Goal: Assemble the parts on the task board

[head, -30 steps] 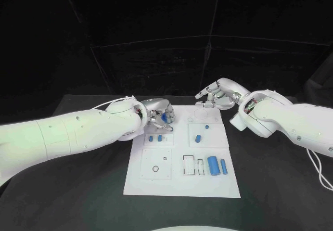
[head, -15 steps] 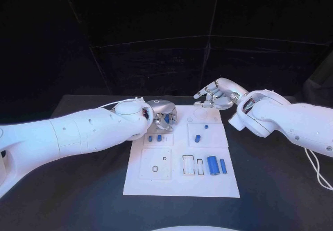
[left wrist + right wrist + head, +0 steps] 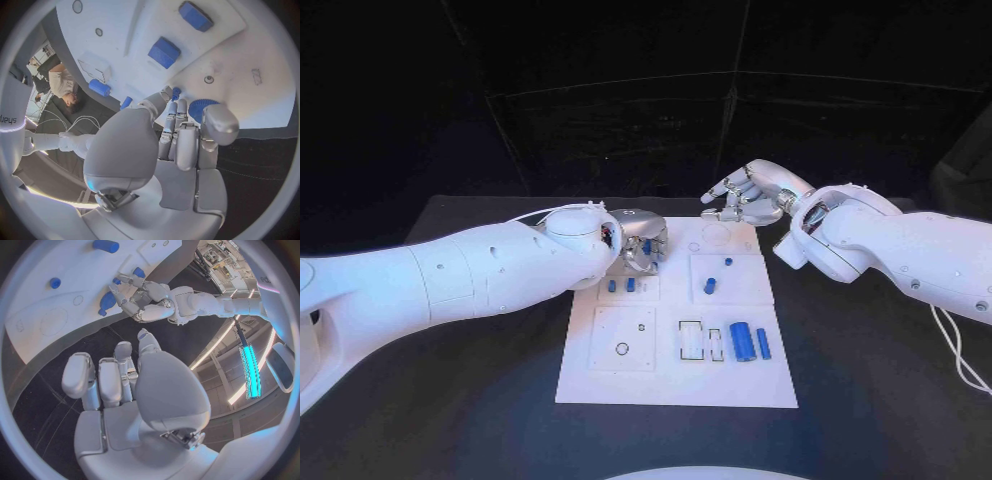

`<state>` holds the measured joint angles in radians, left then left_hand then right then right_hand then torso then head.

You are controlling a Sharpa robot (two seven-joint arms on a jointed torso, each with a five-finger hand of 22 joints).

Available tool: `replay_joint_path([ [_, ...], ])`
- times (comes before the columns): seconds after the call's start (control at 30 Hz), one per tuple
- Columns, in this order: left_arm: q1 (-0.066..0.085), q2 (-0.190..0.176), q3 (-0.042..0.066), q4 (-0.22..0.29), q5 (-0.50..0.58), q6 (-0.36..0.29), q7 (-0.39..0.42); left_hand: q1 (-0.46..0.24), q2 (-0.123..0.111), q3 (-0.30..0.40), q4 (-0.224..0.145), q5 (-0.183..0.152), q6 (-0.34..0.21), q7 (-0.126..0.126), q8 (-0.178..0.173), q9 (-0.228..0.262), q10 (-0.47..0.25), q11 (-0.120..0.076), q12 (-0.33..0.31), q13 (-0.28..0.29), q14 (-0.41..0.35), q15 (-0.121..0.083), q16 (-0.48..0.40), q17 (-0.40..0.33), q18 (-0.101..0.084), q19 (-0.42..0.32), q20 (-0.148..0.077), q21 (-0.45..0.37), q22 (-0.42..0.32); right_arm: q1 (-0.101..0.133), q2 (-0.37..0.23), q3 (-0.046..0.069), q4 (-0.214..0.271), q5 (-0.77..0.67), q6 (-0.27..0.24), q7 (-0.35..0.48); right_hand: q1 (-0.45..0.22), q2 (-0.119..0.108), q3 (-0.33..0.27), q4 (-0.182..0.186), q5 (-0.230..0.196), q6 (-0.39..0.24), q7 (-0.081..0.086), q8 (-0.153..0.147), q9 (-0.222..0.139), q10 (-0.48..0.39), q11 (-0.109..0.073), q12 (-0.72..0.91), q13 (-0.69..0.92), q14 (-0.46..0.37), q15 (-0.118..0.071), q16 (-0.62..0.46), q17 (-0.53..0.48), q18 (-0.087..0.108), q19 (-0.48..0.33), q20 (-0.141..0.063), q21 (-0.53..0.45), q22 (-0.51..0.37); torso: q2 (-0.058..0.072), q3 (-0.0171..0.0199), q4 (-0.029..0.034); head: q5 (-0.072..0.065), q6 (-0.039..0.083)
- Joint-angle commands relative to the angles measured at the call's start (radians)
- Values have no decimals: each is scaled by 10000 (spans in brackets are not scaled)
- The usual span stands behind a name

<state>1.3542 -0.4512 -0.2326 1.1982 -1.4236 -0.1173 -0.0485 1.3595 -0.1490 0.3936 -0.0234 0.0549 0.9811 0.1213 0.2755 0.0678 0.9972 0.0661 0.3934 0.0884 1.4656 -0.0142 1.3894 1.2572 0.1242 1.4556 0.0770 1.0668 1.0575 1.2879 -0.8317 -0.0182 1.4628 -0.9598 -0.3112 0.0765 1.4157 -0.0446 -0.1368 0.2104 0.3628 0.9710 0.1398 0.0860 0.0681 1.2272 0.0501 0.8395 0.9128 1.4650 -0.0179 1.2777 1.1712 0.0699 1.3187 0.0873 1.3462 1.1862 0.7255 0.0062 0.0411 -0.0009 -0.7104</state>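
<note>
Left hand (image 3: 639,247) holds blue part (image 3: 201,108) (seemingly a disc) over task board (image 3: 678,385).

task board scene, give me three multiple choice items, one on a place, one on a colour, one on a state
1. Where are the two largest loose parts lying?
A. near-right part of the board
B. far-left corner of the board
C. off the board on the table

2. What colour are the parts?
A. red
B. blue
C. green

3. What is the left robot hand doing?
A. resting flat on the table
B. hanging open, far from the board
C. holding a blue part in its fingers

Answers:
1 A: the two large parts lie side by side on the near-right of the task board.
2 B: every piece shows blue against the white plate.
3 C: the left robot hand has a round blue part at its fingertips over the board's far-left area.
</note>
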Motion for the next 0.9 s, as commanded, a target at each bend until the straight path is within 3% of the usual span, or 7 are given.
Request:
replay_joint_path([
  [0.03, 7, 19, 6, -30, -126, 389, -202, -38, -18, 66, 6, 18, 80, -16, -75, 8, 87, -2, -57, -26, 466, -76, 38, -24, -160, 74, -20, 45, 20, 17, 7, 6, 10, -14, 23, 90, -43, 63, -36, -4, 61, 7, -11, 47, 7, -82, 2, -51, -10, 233, -53, -68, -14, 173, -82, 11, -35, -8, -4, -4, 4, -4, -1],
  [0.57, -29, 104, 7, -183, -127, 702, -254, 18, 94, 599, -156, 25, 199, 13, -314, 2, 200, 30, -371, -225, 455, -49, 60, -89, -170, 24, 3, 122, 142, 17, 42, 6, -4, -14, 40, 103, -25, 82, -33, -12, 72, 12, -13, 51, 9, -74, 0, -30, 4, 241, -55, -54, 13, 172, -74, 10, -34, -2, -3, 0, 0, -26, -13],
  [0.9, -45, 128, 8, -196, -126, 485, -48, -57, 269, 995, -214, -22, 554, -6, -337, 49, 648, -22, -438, -215, 460, -62, 118, -73, -195, 24, 5, 315, 370, 17, 48, 6, 4, -14, 43, 111, -26, 96, -32, -8, 73, 19, -14, 56, 11, -63, -1, -11, 18, 243, -56, -53, 16, 171, -71, 10, -34, 0, -8, 4, 11, -39, -8],
])
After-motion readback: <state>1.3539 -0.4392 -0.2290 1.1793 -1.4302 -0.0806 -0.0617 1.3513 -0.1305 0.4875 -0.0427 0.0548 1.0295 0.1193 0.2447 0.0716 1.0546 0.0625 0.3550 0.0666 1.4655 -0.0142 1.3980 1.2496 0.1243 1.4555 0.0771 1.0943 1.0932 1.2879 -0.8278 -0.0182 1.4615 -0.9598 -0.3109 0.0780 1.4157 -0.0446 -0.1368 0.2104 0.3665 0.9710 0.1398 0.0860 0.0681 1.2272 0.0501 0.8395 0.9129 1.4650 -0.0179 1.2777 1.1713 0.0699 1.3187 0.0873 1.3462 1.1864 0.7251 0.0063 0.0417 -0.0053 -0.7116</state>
